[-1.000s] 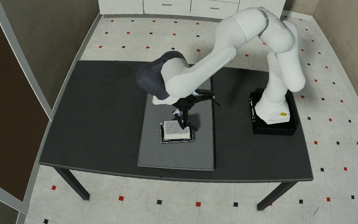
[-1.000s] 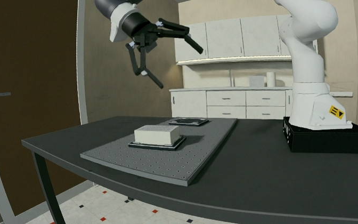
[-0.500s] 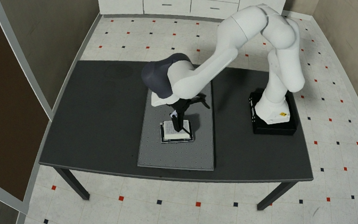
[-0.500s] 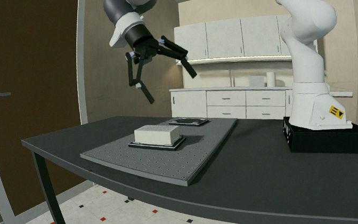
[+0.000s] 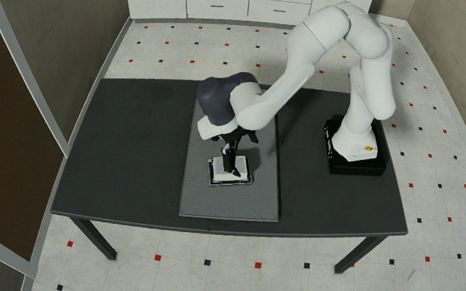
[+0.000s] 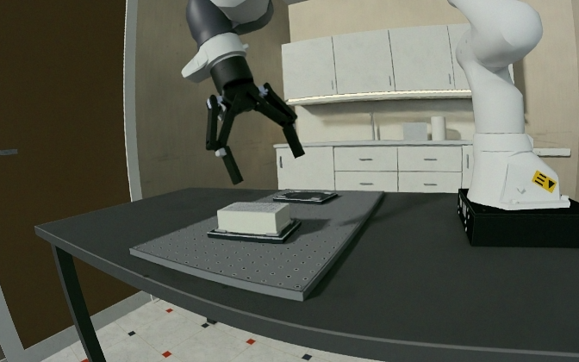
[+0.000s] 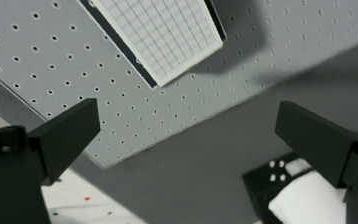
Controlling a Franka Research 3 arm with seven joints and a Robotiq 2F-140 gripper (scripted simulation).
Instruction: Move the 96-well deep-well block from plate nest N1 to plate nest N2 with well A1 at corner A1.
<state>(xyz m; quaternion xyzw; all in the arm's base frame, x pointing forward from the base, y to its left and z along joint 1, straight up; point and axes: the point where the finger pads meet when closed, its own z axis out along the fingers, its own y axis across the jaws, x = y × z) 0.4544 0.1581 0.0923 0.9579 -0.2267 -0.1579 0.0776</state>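
Observation:
The white 96-well deep-well block [image 6: 252, 217] sits in a black plate nest [image 6: 254, 234] on the near part of the grey perforated plate [image 6: 260, 245]. It also shows in the top view [image 5: 229, 168] and at the top of the wrist view [image 7: 162, 35]. A second black nest [image 6: 305, 196], empty, lies further back on the plate. My gripper [image 6: 262, 155] is open and empty, tilted, well above the block and apart from it. In the wrist view its two black fingers stand wide apart. The block's cut-off corner is too small to make out.
The arm's white base stands on a black box [image 6: 532, 222] at the right of the dark table. White cabinets [image 6: 382, 166] line the back wall. A brown door [image 6: 44, 148] is at the left.

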